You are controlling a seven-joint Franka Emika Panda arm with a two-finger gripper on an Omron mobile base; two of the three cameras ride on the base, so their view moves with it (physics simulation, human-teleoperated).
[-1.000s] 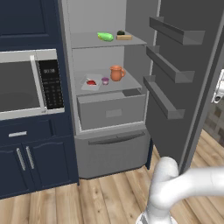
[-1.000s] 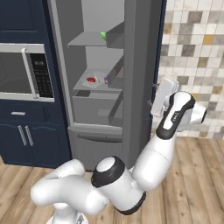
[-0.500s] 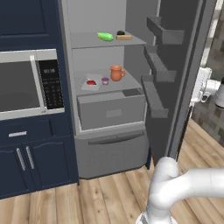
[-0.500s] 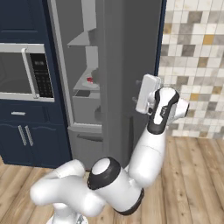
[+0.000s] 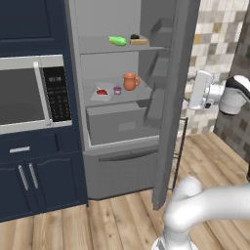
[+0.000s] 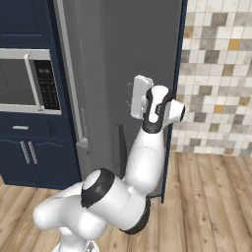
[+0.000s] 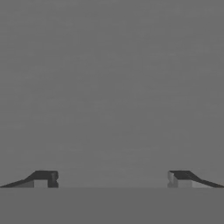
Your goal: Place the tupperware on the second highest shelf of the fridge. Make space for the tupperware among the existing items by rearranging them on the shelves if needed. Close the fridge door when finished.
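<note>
1. The fridge (image 5: 122, 161) is a tall, plain grey box with smooth matte walls, two flat shelves and a blocky drawer front under the lower one.
2. The fridge door (image 5: 171, 97) is a flat grey slab standing part-way shut; in the left base view it shows edge-on, with its inner bins in shadow.
3. On the second highest shelf (image 5: 132, 96) sits the shallow, pale tupperware (image 5: 101, 92), squarish with something red inside. Just right of it is a tiny purple cup (image 5: 117, 90), then a rounded, glossy orange-brown jug (image 5: 130, 82) with a handle.
4. The top shelf (image 5: 97, 48) carries a long green vegetable (image 5: 117, 41), a small dark ball (image 5: 135, 36) and a tan block (image 5: 139, 41), the ball and block close together.
5. The gripper (image 7: 111, 178) has its two dark fingertips spread wide with nothing between them, and they face a featureless grey surface close ahead.
6. The right base view shows what the left one hides: the door's smooth outer face with the white hand flat up against it, though contact cannot be confirmed.
7. The left base view alone shows the fridge's contents, and the hand just beyond the door's edge before a mottled tile wall (image 5: 215, 44).
8. Left of the fridge stands a dark navy cabinet (image 5: 34, 190) with a glass-fronted microwave (image 5: 27, 93).
</note>
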